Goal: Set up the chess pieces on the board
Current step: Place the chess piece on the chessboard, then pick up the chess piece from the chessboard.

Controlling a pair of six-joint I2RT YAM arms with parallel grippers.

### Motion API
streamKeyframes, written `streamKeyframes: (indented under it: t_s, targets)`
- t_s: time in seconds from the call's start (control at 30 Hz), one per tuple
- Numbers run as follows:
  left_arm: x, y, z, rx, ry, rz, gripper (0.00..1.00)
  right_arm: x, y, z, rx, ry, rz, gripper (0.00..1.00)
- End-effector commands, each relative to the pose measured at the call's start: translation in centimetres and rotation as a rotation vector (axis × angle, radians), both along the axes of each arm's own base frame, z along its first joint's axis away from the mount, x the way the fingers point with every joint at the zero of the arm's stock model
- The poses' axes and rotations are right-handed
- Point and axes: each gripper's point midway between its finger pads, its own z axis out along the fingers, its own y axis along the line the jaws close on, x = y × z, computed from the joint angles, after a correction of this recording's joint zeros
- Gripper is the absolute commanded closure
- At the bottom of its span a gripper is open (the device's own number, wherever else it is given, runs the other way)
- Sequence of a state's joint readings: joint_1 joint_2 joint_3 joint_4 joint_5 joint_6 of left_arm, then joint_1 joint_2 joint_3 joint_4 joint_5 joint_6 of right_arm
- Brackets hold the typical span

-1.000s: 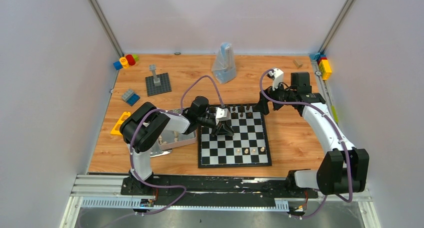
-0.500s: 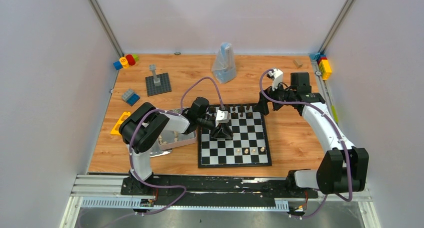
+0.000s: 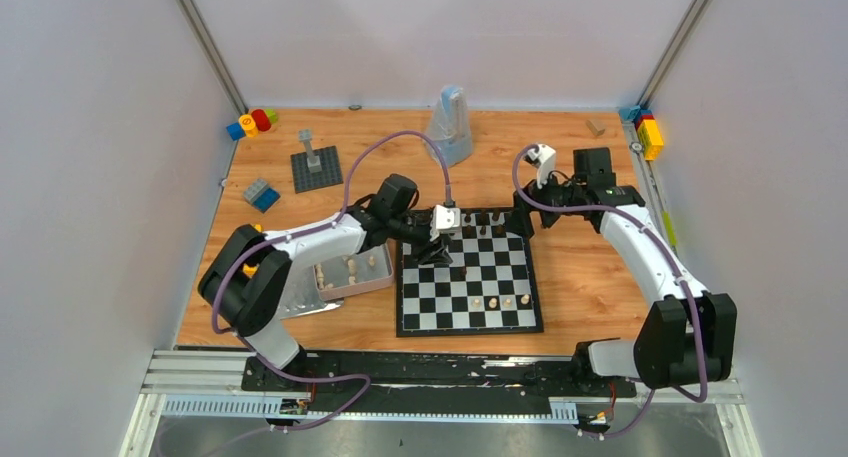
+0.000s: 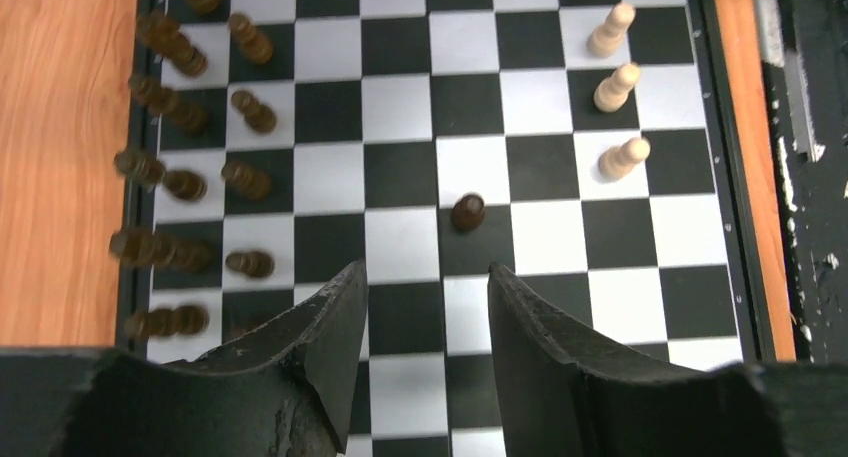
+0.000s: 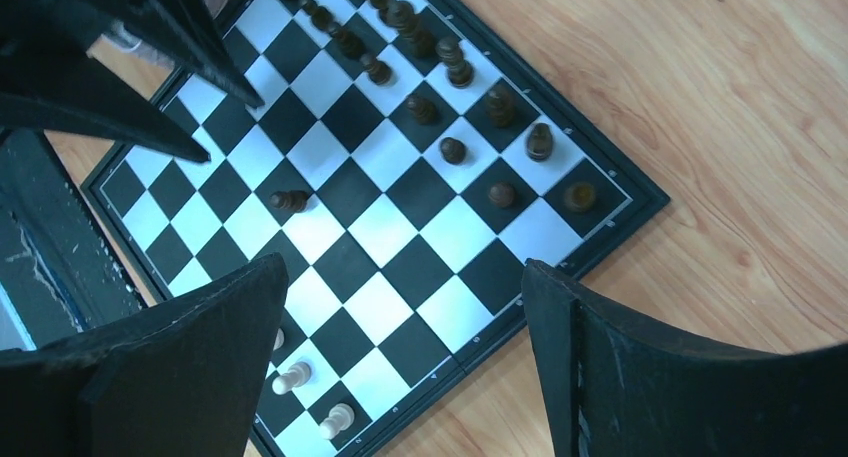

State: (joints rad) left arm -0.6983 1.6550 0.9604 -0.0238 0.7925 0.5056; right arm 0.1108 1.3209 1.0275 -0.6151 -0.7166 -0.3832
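- At the left the tin [image 3: 300, 299] lies partly under the left arm [image 3: 310, 242]. We make out a few cream chess pieces [image 3: 352, 268] inside but cannot count them.
- The left hand [image 4: 425, 277] hangs over the far left part of the board [image 3: 430, 312], its fingers [image 4: 320, 347] parted with nothing between them. A lone dark piece [image 4: 467, 211] stands just past the tips, touching neither.
- From the left wrist the dark pieces [image 4: 170, 117] along the board's far edge blur together, so we cannot tell their kinds.
- Four cream pieces [image 3: 493, 302] stand toward the near edge, and the squares between them and the dark rows lie open but for the lone dark piece.
- The right hand [image 5: 405, 277] hovers by the board's far right corner, spread wide and holding nothing. Its fingers [image 5: 200, 357] block the lower corners of its own view.
- Right of the board, bare counter [image 3: 580, 277] runs to the right arm.
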Motion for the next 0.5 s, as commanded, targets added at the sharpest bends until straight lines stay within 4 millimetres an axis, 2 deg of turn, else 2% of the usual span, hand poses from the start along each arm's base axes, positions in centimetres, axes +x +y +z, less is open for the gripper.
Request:
streamKeyframes:
  t_s: [0.0,0.27,0.3,0.37,0.47]
  targets:
    - [0.7,3.9,0.6,0.196,-0.063,0.112,0.44,-1.5,2.0,-1.3,-0.066,-0.015,0.109,0.12]
    - [1.7,11.3,2.2,0.354,0.018,0.341,0.40,-4.0,6.2,-4.5,-0.198,-0.003,0.266,0.15]
    - [2.2,12.5,2.3,0.360,0.030,0.382,0.35,-4.1,6.6,-4.8,-0.209,-0.001,0.283,0.15]
    - [2.8,14.6,2.7,0.365,0.033,0.461,0.30,-4.4,7.5,-5.5,-0.229,0.010,0.314,0.16]
    - [3.9,17.4,4.1,0.350,-0.005,0.586,0.27,-4.8,8.7,-6.6,-0.257,0.031,0.355,0.18]
